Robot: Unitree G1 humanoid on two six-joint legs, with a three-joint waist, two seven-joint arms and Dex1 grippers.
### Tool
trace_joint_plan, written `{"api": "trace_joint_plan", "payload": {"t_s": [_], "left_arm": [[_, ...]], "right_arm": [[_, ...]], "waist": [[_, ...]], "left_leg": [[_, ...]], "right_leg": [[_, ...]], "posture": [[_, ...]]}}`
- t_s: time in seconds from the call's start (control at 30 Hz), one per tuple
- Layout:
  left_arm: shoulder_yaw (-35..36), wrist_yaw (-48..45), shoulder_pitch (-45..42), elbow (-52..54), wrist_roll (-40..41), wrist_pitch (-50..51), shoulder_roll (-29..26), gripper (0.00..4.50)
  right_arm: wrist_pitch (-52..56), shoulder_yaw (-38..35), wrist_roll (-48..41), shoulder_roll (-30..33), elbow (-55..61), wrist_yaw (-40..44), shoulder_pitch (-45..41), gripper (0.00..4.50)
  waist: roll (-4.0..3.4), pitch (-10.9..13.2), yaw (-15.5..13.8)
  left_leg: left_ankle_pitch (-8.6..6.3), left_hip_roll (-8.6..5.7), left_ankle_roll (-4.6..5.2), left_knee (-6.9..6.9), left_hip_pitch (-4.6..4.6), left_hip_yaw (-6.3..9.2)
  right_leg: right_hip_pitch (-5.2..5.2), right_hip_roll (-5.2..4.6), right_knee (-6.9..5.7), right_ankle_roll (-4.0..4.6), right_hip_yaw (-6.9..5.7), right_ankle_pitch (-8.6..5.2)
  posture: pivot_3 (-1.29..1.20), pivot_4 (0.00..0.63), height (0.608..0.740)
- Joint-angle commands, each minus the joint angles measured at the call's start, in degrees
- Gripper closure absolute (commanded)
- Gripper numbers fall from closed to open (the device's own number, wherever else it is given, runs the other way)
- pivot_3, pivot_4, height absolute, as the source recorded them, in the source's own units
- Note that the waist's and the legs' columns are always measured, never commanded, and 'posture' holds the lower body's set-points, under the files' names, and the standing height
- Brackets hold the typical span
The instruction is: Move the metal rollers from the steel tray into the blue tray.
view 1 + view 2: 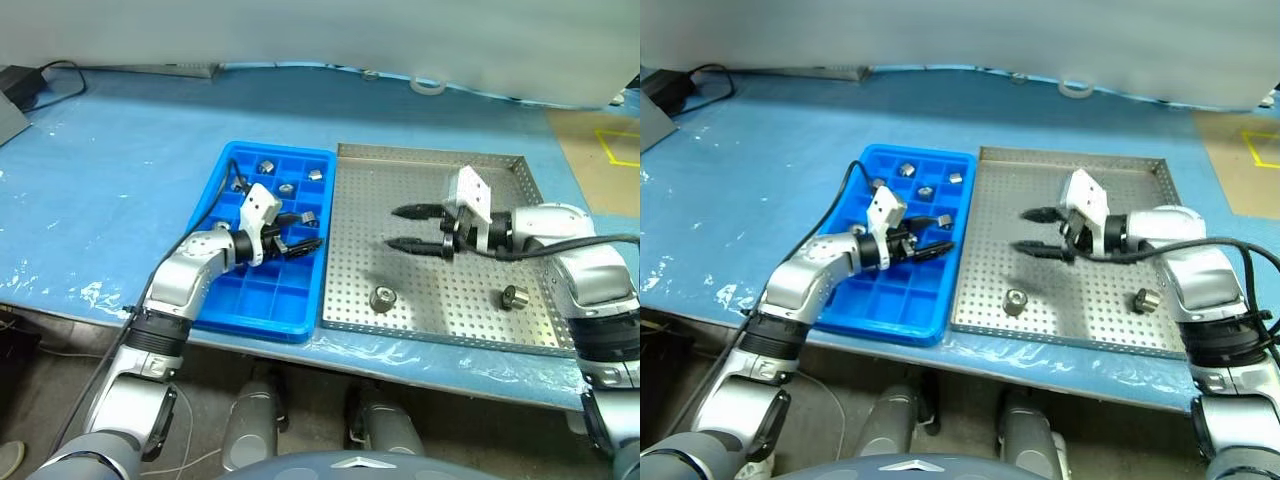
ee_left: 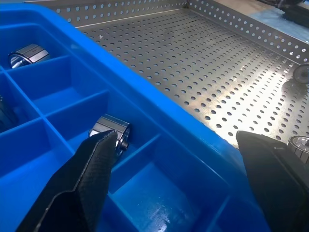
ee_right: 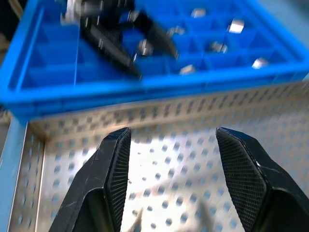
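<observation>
The left gripper (image 1: 305, 244) hovers open and empty over the blue tray (image 1: 232, 165) at centre-left, where several rollers (image 1: 266, 167) lie. The right gripper (image 1: 408, 228), open and empty, hangs above the steel tray (image 1: 430, 152) at centre-right, where two rollers (image 1: 383, 298) remain.

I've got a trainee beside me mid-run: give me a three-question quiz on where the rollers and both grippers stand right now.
1. How many metal rollers lie on the steel tray?
2. True or false: the right gripper is clamped on a roller.
3. The left gripper is over which? A) the blue tray B) the steel tray C) the bare table sheet

Key:
1. Two, both near the tray's front edge, well apart; the other roller lies to the right.
2. False. Its jaws stand open with nothing between them, above the perforated floor.
3. A. Its jaws are open over the compartments, next to a roller already in a cell.
</observation>
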State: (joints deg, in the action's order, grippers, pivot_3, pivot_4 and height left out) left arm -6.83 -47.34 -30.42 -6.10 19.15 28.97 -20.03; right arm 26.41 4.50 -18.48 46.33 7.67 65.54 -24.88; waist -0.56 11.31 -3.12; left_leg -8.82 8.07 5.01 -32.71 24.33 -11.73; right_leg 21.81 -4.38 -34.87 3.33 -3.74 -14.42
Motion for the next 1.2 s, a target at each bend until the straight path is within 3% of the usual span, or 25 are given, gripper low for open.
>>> {"api": "trace_joint_plan", "payload": {"t_s": [0.03,0.8,1.2], "left_arm": [[0.49,-0.15,-0.67,1.79,0.42,-0.2,0.02,0.33],[1.1,1.28,0.98,3.88,0.52,1.96,-0.42,0.33],[0.79,1.36,1.0,3.6,0.4,1.8,-0.4,0.33]], "right_arm": [[-0.73,2.33,0.49,0.18,3.58,0.96,3.18,1.61],[3.07,7.11,1.47,0.41,10.0,1.51,7.44,1.61],[-11.59,7.75,6.24,-2.08,-5.03,1.54,12.38,1.61]], "waist": [[-0.01,0.0,0.29],[-0.04,0.01,0.71],[-0.04,-0.01,0.63]], "left_leg": [[0.0,0.0,0.0,0.0,0.0,0.0],[0.03,0.0,-0.04,-0.08,-0.32,0.05],[-0.01,-0.01,0.0,-0.07,-0.39,0.06]], "right_leg": [[0.01,0.0,-0.01,0.0,0.0,0.0],[-0.26,0.0,-0.15,-0.03,0.02,0.02],[-0.43,0.0,-0.01,-0.02,0.01,0.02]], "posture": [[-0.15,0.15,0.74],[-0.13,0.15,0.74],[-0.13,0.15,0.74]]}}
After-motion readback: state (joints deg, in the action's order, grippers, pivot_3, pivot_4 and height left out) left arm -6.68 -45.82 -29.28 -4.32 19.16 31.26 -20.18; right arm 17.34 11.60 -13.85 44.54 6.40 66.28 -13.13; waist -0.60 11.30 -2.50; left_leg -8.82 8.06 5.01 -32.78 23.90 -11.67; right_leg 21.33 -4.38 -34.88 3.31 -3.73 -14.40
